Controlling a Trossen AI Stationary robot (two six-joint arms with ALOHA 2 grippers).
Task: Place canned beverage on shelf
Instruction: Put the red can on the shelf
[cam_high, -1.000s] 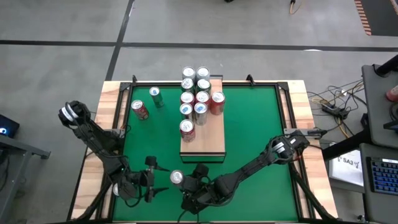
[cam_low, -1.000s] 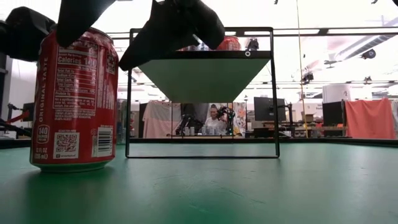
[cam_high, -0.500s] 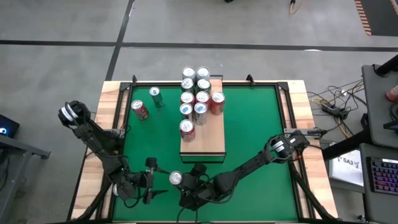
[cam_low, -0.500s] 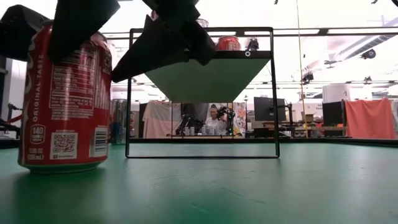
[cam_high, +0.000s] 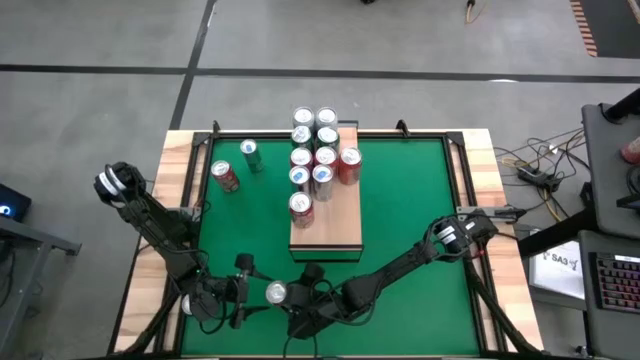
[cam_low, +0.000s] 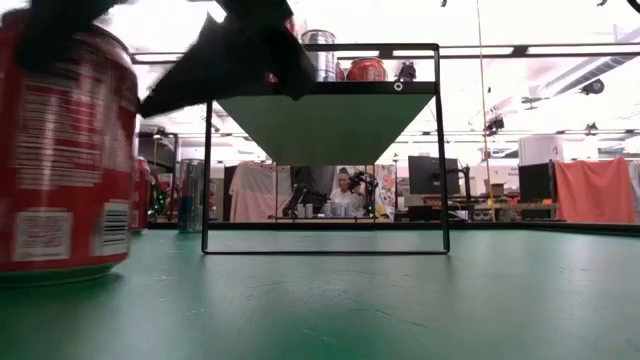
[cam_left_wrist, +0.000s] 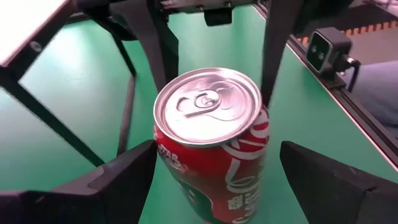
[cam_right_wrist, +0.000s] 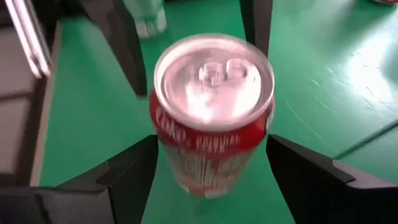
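Note:
A red beverage can (cam_high: 276, 292) stands upright near the table's near edge. It sits between my two grippers. My right gripper (cam_high: 288, 293) reaches it from the right and is shut on it. My left gripper (cam_high: 250, 290) is open. Its fingers stand wide on either side of the can (cam_left_wrist: 211, 149) without touching it. The shelf (cam_high: 337, 225) is a pale wooden board on a dark frame at the table's middle. Several cans stand on its far end. My right gripper pinches the can's side wall (cam_right_wrist: 163, 140) between its two fingers, one on each side, below the rim. The fingers come from the table's right, slanting down a little. The can stays upright, and its bottom (cam_low: 50, 272) looks to rest on the green surface.
A red can (cam_high: 226, 177) and a green can (cam_high: 250, 155) stand on the green surface left of the shelf. The shelf's dark frame (cam_low: 205, 150) stands just beyond the grippers. The near end of the board (cam_high: 325, 238) is bare.
My right gripper has gone toward the table's left and near edges with the red can. The can has stayed upright and has come in between my left gripper's open fingers.

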